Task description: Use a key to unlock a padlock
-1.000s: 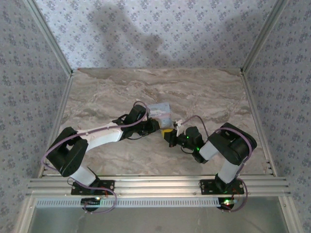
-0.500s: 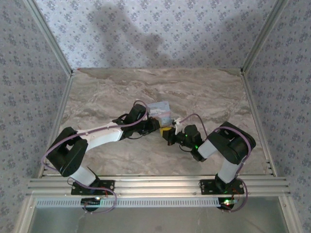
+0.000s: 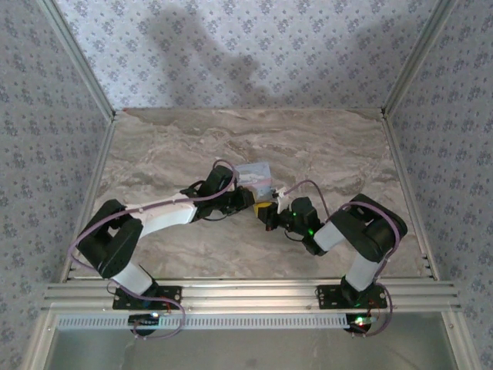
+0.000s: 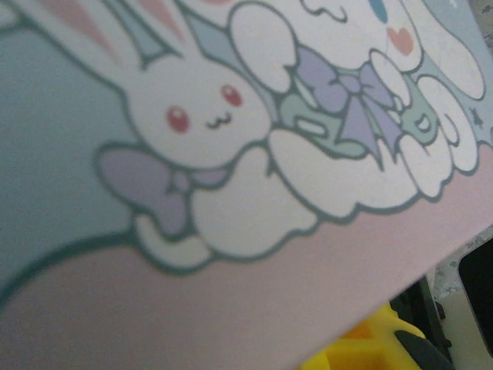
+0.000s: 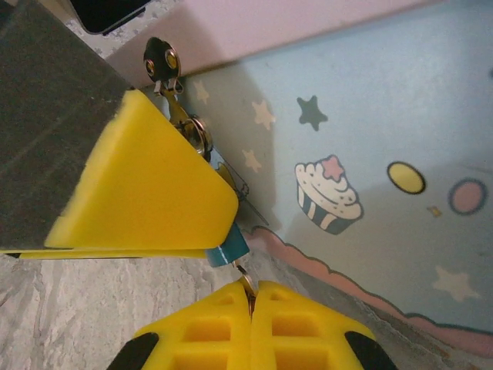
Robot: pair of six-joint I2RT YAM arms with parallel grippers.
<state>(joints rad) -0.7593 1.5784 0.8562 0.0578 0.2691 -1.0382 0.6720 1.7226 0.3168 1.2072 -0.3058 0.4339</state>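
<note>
Beside tin [image 5: 385,116] | right tool [image 5: 252,308] pinches key [image 5: 245,280] | padlock [image 5: 229,248] touching key

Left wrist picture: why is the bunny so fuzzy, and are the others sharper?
Left wrist view: the tin sits too close to the lens, so its bunny print is blurred. Right wrist view: the tin's cupcake print is crisp; the big yellow pad shades it. Top external view: sharp, with soft shadows on the back wall.

padlock [image 5: 228,248]: small, bluish; you find it in the left tool, mostly hidden.
key [image 5: 246,283]: thin metal, tip meeting padlock's underside, beside tin.
</note>
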